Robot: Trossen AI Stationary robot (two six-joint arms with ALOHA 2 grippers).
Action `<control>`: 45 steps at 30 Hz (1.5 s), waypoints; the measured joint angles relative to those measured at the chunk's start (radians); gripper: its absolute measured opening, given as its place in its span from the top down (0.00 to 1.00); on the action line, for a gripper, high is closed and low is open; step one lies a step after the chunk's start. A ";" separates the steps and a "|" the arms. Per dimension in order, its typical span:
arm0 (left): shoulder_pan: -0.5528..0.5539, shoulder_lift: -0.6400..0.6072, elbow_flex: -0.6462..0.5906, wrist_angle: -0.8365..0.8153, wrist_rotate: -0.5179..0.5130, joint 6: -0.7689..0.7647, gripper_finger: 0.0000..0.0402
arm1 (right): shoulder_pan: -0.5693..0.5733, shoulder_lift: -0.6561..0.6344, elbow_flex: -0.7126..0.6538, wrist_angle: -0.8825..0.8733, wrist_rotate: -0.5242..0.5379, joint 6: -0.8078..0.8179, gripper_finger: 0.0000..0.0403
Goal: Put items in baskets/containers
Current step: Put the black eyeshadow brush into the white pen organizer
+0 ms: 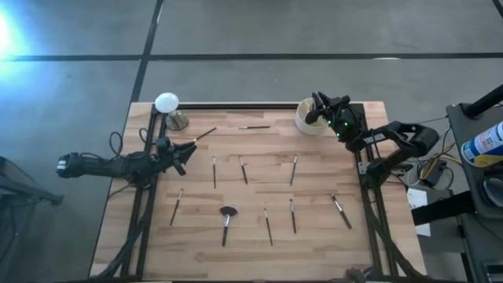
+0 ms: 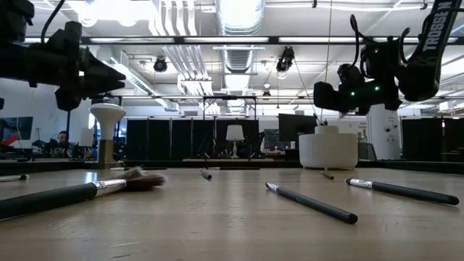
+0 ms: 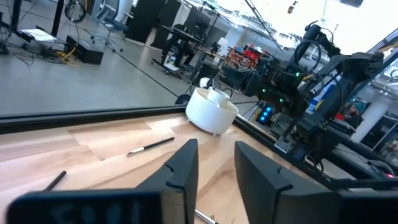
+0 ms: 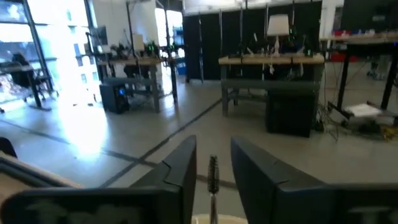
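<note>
"TROSSE" lettering on right arm point(image 2: 435, 29)

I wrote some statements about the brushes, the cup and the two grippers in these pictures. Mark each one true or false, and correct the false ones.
1. The cream cup stands at the table's far right corner. True.
2. The right gripper is above the cup. True.
3. The cup lies tipped on its side. False: it stands upright.
4. All brushes are already in the cup. False: many lie on the table, including the fluffy-headed brush.
5. The left gripper holds the white disc on a stand. False: its fingers are apart, with nothing between them.
</note>
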 joint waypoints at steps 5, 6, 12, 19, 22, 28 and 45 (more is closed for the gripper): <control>0.000 0.023 0.009 -0.019 0.006 -0.001 0.95 | 0.003 -0.095 0.002 -0.144 0.006 0.008 0.71; 0.000 0.032 0.020 -0.027 0.009 -0.001 0.97 | 0.007 -0.120 0.000 -0.173 0.009 0.006 0.73; -0.001 0.104 0.108 -0.115 0.036 -0.036 1.00 | 0.048 -0.308 -0.001 -0.399 0.010 -0.022 0.89; -0.001 0.281 0.225 -0.286 0.101 -0.170 1.00 | 0.168 -0.467 -0.005 -0.630 0.021 -0.016 0.98; -0.001 0.375 0.281 -0.336 0.148 -0.225 1.00 | 0.234 -0.497 -0.012 -0.643 0.047 -0.010 0.98; -0.008 0.576 0.434 -0.571 0.247 -0.396 1.00 | 0.356 -0.492 -0.020 -0.643 0.048 -0.010 0.98; -0.206 0.899 0.615 -0.819 0.401 -0.988 1.00 | 0.466 -0.312 -0.033 -0.480 -0.063 -0.017 0.98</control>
